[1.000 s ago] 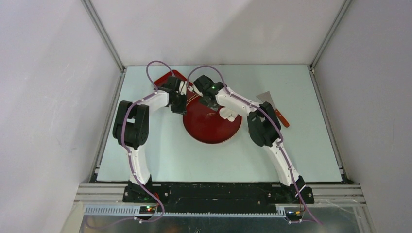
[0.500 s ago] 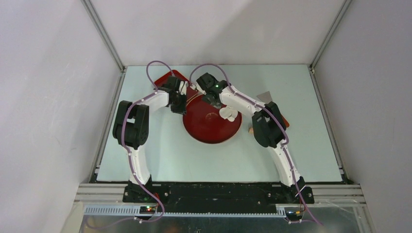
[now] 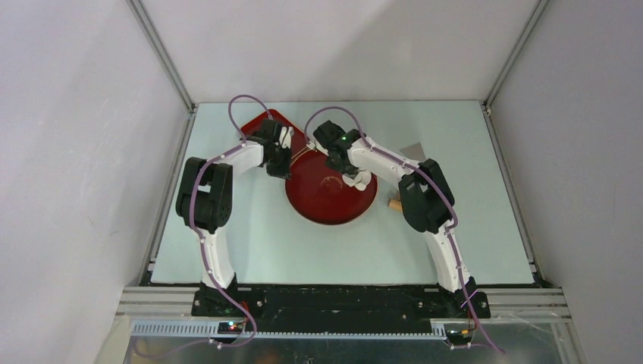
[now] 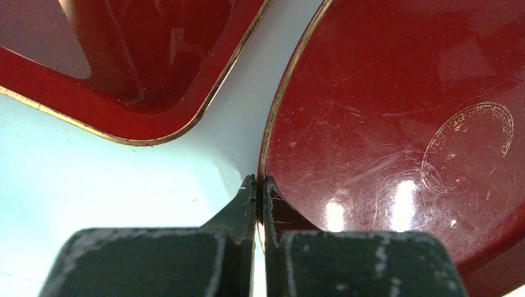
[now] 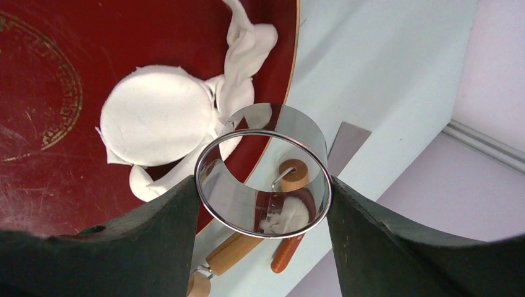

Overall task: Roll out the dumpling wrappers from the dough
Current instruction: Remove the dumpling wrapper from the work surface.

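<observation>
Left gripper [image 4: 255, 180]: fingers together, pinched on the gold-edged rim of the round red plate [image 4: 384, 111] at its left side. One finger sits over the plate, the other over the table [image 3: 258, 243]. A red square tray [image 4: 93, 108] lies just beyond, near the plate but apart, with a strip of table showing between them. In the left wrist view the tray's inside is glossy and the plate has a gold circular emblem at its centre.

Right gripper [image 5: 263, 185]: fingers apart, clamped on a shiny metal ring cutter [image 5: 291, 127], one finger on each side of the ring. The ring hangs over the right rim of the plate. Cannot tell if its lower edge touches anything.

Dumpling wrapper [image 5: 155, 117]: one flat white dough disc with a roundish edge, lying on the plate's right half between the emblem and the rim, just beside the ring. A ragged white leftover strip [image 5: 247, 49] curls around the disc's far side, touching it, and runs on toward the plate rim. More scrap pokes out below the disc near the left finger. Some white dough also shows through the ring's opening; cannot tell if it is stuck inside or lies below.

On the table right of the plate: a grey scraper blade [image 5: 348, 139], an orange handle [image 5: 285, 258] and a wooden handle [image 5: 232, 250], all close together, partly hidden by the ring and fingers. In the top view the right arm covers most of them.

Both arms reach in from the near edge, the right wrist over the far half of the plate, the left one beside its left rim.
</observation>
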Available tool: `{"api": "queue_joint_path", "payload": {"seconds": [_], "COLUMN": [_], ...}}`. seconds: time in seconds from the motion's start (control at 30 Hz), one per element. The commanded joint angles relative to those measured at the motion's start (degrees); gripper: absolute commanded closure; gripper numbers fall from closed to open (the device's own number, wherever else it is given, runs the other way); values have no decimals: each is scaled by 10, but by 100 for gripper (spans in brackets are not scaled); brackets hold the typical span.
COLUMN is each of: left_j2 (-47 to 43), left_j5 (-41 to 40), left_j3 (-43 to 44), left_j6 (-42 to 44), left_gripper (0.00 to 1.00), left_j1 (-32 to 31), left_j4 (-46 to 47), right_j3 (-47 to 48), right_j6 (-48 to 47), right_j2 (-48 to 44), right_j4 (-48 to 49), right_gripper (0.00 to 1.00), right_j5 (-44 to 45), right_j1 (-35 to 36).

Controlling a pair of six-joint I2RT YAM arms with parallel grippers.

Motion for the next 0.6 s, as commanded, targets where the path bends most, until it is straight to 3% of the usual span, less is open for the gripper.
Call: {"api": "queue_joint_path", "payload": {"seconds": [0.0, 0.17, 0.37, 0.57], "left_j2": [-28, -28, -28, -28], "left_j5": [-4, -4, -4, -4], "left_j3": [-5, -6, -6, -6], "left_j6": [15, 15, 15, 15], "left_gripper": [100, 100, 100, 100], "left_j1": [1, 1, 1, 1], "left_j4": [2, 2, 2, 2], "right_j3": [21, 63, 27, -1], "right_j6": [35, 77, 93, 104], "right_j2": [-7, -13, -43, -36], "right_j4": [-66, -154, -171, -167], "right_gripper": [40, 41, 41, 41], "right_j5": [11, -54, -125, -139], "right_j1": [-10, -28, -25, -20]}}
